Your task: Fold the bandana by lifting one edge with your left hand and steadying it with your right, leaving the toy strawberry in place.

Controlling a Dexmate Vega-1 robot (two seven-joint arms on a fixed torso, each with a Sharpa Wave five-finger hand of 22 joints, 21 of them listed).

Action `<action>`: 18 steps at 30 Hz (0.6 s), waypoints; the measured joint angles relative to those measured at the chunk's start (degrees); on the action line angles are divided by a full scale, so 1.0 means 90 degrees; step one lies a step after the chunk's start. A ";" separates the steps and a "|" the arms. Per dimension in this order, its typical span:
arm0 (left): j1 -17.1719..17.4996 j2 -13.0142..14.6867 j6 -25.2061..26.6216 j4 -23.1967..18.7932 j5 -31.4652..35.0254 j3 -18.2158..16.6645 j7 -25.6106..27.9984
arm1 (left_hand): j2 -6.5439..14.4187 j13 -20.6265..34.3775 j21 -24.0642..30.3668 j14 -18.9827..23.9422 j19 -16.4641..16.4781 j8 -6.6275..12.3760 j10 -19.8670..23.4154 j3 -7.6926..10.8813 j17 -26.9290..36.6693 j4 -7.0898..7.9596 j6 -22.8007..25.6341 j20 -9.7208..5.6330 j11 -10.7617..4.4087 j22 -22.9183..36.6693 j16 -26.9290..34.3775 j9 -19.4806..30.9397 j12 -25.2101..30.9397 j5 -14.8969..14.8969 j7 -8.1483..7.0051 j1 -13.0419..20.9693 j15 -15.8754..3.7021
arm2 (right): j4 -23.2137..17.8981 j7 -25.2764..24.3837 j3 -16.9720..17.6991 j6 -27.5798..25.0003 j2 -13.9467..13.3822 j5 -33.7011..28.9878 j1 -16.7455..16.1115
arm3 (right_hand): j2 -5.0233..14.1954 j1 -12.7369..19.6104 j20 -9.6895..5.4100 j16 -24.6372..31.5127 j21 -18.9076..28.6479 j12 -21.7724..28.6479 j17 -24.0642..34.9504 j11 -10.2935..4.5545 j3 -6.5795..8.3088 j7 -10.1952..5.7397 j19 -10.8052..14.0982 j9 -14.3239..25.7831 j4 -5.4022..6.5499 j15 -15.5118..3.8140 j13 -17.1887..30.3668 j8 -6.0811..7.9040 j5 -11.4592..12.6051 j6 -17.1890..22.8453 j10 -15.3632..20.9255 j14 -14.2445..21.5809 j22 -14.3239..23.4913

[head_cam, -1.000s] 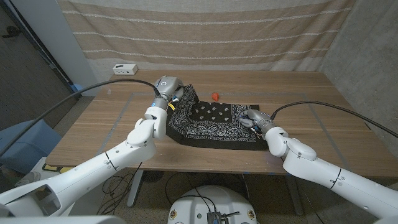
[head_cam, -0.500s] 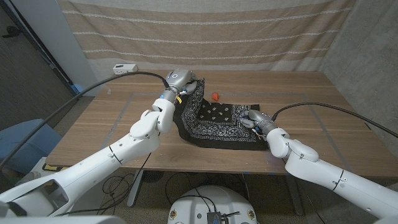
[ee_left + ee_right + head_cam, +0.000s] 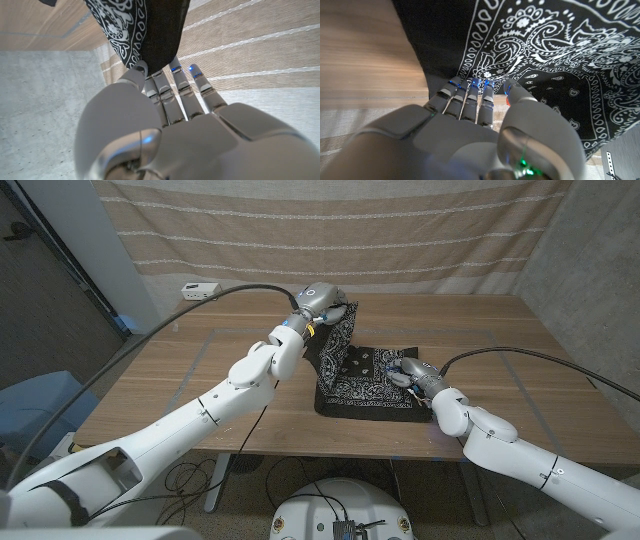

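Observation:
A black bandana [image 3: 372, 388] with white paisley print lies on the wooden table [image 3: 180, 370]. Its left edge is raised in a hanging fold [image 3: 337, 340]. My left hand [image 3: 326, 304] pinches that edge above the table's middle; in the left wrist view the cloth [image 3: 145, 30] hangs between the thumb and fingers of that hand [image 3: 165, 135]. My right hand [image 3: 409, 372] rests on the bandana's right edge. Its fingertips [image 3: 470, 86] press on the cloth [image 3: 545, 50] near the border. The raised cloth hides the toy strawberry in the head view.
A small white box [image 3: 200, 290] sits at the table's far left edge. A striped curtain [image 3: 330, 230] hangs behind the table. Bare wood lies to the left of the bandana and to the right of my right hand.
My left hand has carried the bandana's left edge up and to the right, over the cloth. The strawberry seen beside the cloth earlier is now behind the raised fold. The right hand has stayed put.

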 measured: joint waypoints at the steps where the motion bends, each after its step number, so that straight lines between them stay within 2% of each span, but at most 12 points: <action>1: -0.0063 -0.0059 -0.0171 0.0057 0.0103 0.0055 -0.0119 | 0.0000 0.0016 0.0016 0.0000 -0.0014 0.0000 0.0000 0.0000 0.0000 0.0000 0.0000 0.0014 0.0000 0.0000 0.0000 0.0000 0.0000 0.0000 0.0000 0.0000 0.0000 | 0.0000 -0.0009 0.0000 0.0030 0.0000 0.0008 0.0000 | 0.0000 0.0000 0.0000 0.0000 0.0000 -0.0001 0.0000 0.0000 0.0000 0.0000 0.0000 0.0000 0.0000 0.0000 0.0000 0.0000 0.0000 0.0000 0.0000 0.0000 0.0000; 13: -0.0553 -0.0587 -0.0504 0.0644 0.0335 0.0490 -0.0358 | 0.0000 0.0082 0.0041 0.0000 -0.0061 0.0000 -0.0023 0.0000 0.0029 0.0000 0.0000 0.0008 0.0022 0.0029 -0.0023 0.0000 0.0083 0.0048 0.0000 -0.0001 0.0000 | 0.0094 -0.0058 0.0144 0.0311 -0.0094 0.0091 -0.0116 | -0.0016 0.0066 0.0000 0.0000 -0.0014 -0.0009 0.0001 0.0000 -0.0001 0.0000 0.0000 0.0000 0.0001 0.0001 -0.0001 0.0000 0.0000 -0.0001 0.0000 0.0000 0.0001; 18: -0.0721 -0.0780 -0.0659 0.0898 0.0441 0.0652 -0.0455 | -0.0001 0.0118 0.0066 0.0000 -0.0069 0.0000 -0.0023 0.0000 0.0029 0.0000 0.0000 -0.0001 0.0022 0.0029 -0.0047 0.0000 0.0094 0.0048 0.0000 -0.0001 0.0000 | 0.0125 -0.0078 0.0184 0.0401 -0.0113 0.0120 -0.0148 | -0.0016 0.0066 -0.0001 0.0000 -0.0022 -0.0009 0.0001 0.0000 -0.0001 0.0035 0.0000 0.0000 0.0001 0.0001 -0.0002 -0.0050 0.0000 0.0034 0.0000 0.0000 0.0001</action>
